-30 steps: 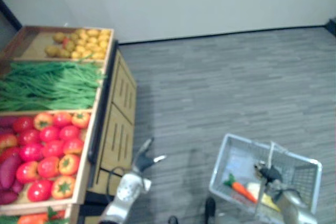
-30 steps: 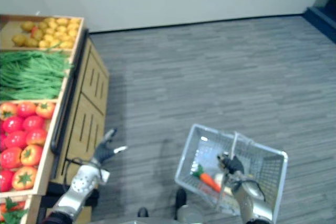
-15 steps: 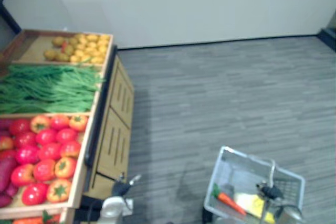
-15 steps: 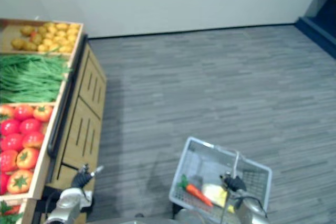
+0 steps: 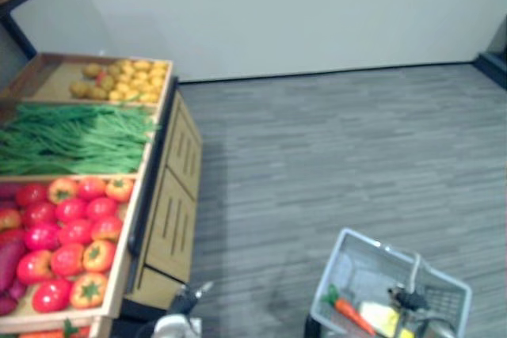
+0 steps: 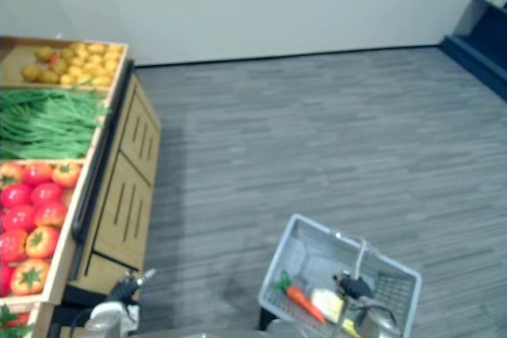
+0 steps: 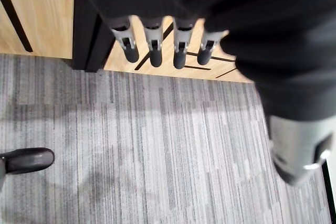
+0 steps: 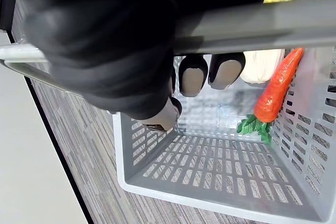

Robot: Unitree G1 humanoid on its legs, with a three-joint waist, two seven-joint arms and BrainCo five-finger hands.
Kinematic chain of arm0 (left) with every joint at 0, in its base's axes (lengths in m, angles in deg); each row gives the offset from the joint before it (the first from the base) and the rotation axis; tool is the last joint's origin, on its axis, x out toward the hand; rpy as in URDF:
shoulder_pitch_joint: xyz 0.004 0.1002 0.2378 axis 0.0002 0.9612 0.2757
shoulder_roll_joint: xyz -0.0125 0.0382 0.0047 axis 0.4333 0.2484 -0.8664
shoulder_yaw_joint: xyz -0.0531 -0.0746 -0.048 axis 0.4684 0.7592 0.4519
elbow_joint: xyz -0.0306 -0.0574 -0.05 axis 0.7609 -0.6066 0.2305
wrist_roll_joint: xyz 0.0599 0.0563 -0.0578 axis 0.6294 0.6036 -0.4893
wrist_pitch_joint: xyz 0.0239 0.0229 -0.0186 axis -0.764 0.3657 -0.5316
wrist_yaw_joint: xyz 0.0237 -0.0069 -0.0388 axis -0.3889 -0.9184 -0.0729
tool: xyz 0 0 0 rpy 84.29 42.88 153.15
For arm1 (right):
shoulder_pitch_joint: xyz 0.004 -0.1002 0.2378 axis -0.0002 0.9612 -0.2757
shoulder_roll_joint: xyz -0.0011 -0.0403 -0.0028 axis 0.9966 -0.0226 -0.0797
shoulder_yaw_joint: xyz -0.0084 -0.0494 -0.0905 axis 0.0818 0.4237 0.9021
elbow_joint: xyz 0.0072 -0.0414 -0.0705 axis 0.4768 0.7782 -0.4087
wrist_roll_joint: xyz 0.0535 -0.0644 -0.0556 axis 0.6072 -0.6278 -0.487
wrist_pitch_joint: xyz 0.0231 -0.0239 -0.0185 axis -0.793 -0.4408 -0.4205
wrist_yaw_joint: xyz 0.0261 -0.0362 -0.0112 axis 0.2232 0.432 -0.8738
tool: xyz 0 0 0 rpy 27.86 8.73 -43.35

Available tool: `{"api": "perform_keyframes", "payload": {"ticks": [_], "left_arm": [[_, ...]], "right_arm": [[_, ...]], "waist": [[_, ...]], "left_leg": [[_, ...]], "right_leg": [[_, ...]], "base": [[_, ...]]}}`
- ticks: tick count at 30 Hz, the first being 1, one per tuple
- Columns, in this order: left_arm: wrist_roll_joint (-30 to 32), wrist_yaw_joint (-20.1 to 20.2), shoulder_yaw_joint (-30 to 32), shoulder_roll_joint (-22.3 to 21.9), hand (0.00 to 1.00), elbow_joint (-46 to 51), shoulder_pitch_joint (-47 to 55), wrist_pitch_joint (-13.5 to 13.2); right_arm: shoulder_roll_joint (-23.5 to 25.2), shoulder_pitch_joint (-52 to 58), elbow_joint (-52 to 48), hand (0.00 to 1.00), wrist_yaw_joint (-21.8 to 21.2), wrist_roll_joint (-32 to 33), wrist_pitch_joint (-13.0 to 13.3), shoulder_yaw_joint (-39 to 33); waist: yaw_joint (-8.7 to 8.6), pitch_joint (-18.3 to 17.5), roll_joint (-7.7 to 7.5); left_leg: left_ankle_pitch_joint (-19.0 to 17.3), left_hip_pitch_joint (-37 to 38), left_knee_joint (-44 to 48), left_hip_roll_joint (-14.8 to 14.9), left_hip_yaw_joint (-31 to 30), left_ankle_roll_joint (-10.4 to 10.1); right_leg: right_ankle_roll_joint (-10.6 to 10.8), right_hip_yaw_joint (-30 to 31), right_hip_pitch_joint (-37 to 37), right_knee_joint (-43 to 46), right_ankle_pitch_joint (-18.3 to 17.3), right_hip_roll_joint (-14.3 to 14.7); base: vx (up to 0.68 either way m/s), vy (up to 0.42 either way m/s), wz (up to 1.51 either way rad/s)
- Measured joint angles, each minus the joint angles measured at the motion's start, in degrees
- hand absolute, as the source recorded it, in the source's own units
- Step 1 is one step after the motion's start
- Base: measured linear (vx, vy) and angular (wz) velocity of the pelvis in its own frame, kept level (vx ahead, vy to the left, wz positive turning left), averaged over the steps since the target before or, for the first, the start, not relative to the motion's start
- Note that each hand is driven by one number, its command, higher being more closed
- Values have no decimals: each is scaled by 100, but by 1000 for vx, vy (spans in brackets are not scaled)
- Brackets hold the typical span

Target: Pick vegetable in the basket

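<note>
My right hand (image 8: 105,51) is curled round the basket (image 8: 210,171) handle; a carrot (image 8: 275,87) lies by its side wall. My left hand (image 7: 180,51) hangs low, fingers straight, holding nothing. I should lift it over the stand's (image 5: 170,219) front edge to the tomatoes (image 5: 67,227), basket level.

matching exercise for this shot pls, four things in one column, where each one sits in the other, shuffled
1. orange carrot with green top
2. long green beans
3. small yellow potatoes
4. round red tomatoes

A. wooden stand, compartment nearest the wall
B. inside the grey plastic basket
C. stand, second compartment from the wall
D. stand, third compartment from the wall

Pairs: 1-B, 2-C, 3-A, 4-D
</note>
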Motion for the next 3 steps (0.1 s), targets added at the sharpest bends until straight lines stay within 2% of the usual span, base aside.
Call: {"api": "perform_keyframes", "payload": {"ticks": [3], "left_arm": [[0, 50, 5, 0, 0, -1, 4, 0]], "right_arm": [[0, -19, 70, 100, -6, -2, 0, -1]], "waist": [[13, -41, -7]], "left_leg": [[2, 5, 0, 0, -2, 4]], "right_leg": [[0, -1, 4, 0, 0, 0]], "base": [[0, 0, 0]]}}
